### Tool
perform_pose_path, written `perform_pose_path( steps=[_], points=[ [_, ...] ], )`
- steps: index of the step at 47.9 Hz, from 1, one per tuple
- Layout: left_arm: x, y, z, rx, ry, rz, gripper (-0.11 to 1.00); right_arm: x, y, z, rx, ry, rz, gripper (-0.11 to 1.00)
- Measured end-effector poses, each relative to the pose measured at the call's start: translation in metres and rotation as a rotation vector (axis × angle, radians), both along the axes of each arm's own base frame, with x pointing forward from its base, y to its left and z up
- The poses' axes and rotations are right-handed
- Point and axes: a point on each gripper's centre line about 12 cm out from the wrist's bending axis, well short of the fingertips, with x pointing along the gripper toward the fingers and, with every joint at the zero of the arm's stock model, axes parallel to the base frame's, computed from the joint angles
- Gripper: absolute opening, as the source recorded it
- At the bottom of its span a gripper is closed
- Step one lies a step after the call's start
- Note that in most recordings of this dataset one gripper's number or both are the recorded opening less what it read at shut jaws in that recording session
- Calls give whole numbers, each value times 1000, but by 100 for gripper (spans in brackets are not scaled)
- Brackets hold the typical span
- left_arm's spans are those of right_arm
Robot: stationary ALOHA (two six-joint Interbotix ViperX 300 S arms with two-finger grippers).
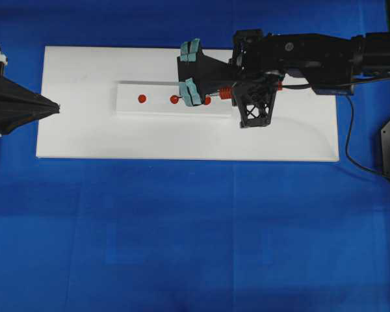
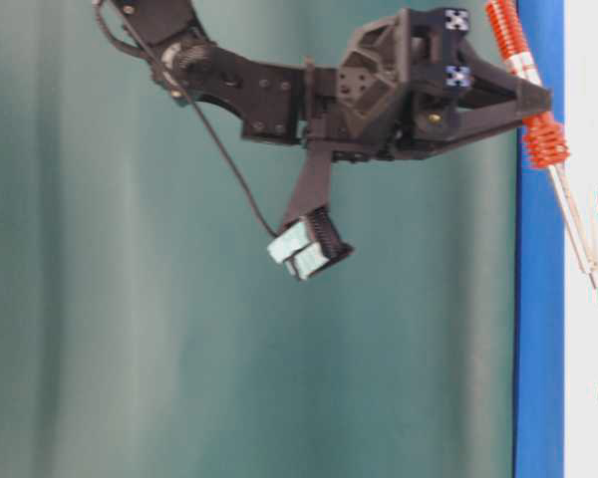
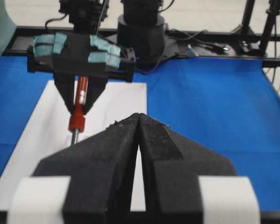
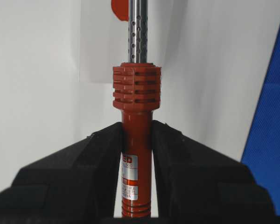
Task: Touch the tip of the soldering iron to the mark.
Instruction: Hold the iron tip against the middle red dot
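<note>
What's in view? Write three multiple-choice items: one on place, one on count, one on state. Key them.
1. Where is the left gripper?
A) at the white board's left edge
B) on the blue cloth below
C) beside the right arm

2. How many red marks on the strip?
A) two
B) three
C) five

3. The right gripper is:
A) open
B) shut on the soldering iron
C) shut, empty

Key: 1A, its tip sits at that edge overhead; 2B, three dots in a row; 3B, the jaws clamp its handle.

White board [image 1: 84, 136] bare around 3 red marks [image 1: 142, 99]; left tool [image 1: 49, 108] sits at its edge
</note>
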Motion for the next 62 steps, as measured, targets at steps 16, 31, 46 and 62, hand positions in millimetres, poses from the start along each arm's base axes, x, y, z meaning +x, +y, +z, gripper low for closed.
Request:
perform_pose_path(
  steps=[16,31,46,62],
  points=[
    [0,0,0,0,0,0,0,0,-2,-7,2,-6,-2,7],
    [0,0,0,0,-2,0,0,0,-2,-8,4,-5,-4,7],
    [0,0,0,0,0,-2,0,0,-2,-8,3,-6,-4,7],
    [0,0,0,0,0,-2,0,-1,-2,-7,3,-5,-3,7]
  ],
)
